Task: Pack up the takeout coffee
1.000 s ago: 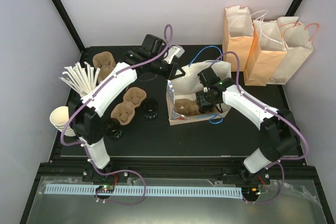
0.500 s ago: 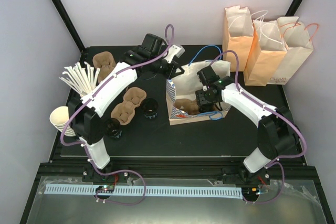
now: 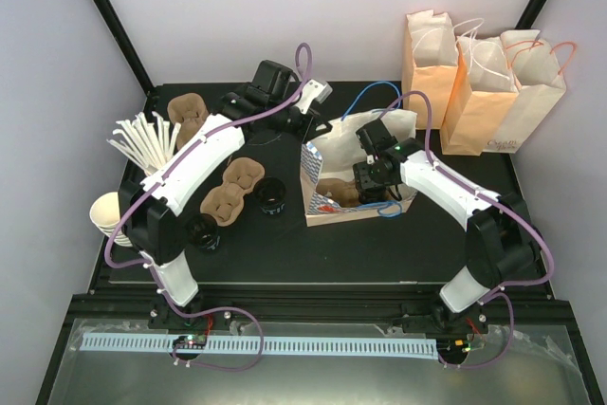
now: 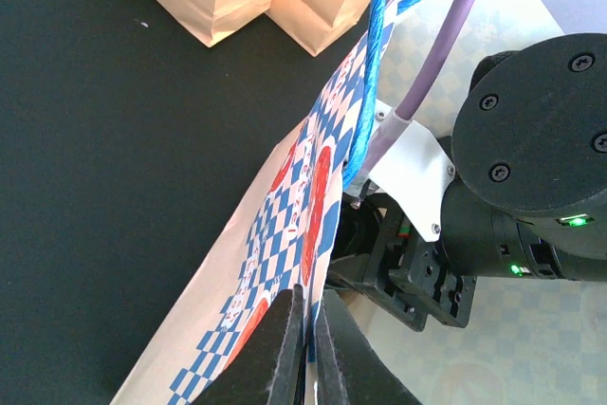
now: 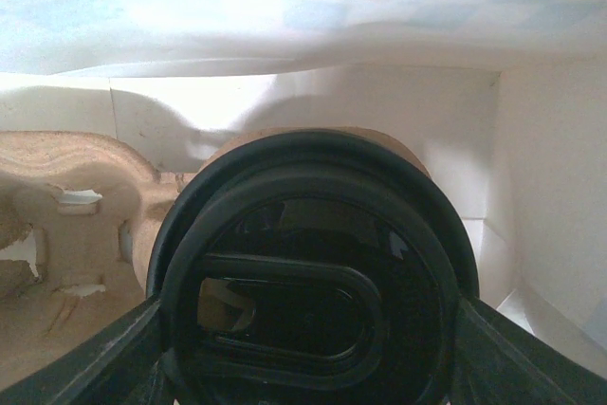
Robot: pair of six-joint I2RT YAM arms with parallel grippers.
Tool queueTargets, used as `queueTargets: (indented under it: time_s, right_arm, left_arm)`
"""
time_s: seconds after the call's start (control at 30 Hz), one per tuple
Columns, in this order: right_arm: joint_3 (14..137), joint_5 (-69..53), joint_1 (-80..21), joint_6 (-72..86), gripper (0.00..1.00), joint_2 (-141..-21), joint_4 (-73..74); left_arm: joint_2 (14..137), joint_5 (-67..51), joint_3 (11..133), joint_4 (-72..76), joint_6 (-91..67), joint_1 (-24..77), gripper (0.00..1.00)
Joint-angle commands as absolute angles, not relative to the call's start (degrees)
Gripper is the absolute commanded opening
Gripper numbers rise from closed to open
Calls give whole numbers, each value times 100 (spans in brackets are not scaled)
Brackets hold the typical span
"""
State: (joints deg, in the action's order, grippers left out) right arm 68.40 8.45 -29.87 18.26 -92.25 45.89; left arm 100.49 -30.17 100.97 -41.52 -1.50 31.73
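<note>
As right claw (image 5: 309, 315) clamps, coffee (image 5: 308, 225) — between fingers (image 5: 109, 358)

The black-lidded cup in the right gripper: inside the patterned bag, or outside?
Inside: white walls of the bag surround the black-lidded cup, a pulp carrier beside it.

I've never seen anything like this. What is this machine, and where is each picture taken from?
It is two robot arms bolted to a table. One picture looks down from above; the other two come from cameras on each wrist. The left pincer pinches the rim of the patterned bag, holding it open. The right pincer reaches inside, holding a black lidded cup by a carrier. On the table lie straws, cream cups, more carriers, two black cups and orange bags.
</note>
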Motion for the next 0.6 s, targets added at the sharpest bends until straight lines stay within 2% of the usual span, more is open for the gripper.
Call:
queueTargets:
  time_s: [0.0,0.23,0.57]
  right_arm:
    - [6382,525,-2962,1907,59,-9784,5338]
    - [7164,916,-2969,1934,98,-9337,5877]
    - [8341,850,-2979,1794,100,-8604,6454]
  left_arm:
    - [9818,-2968,10081,-3991,-88,3173,6]
    - [9826,-2943,10057,-4024,-92,3172,6]
    - [9906,-2824,10077,-3989,-259,3176,6]
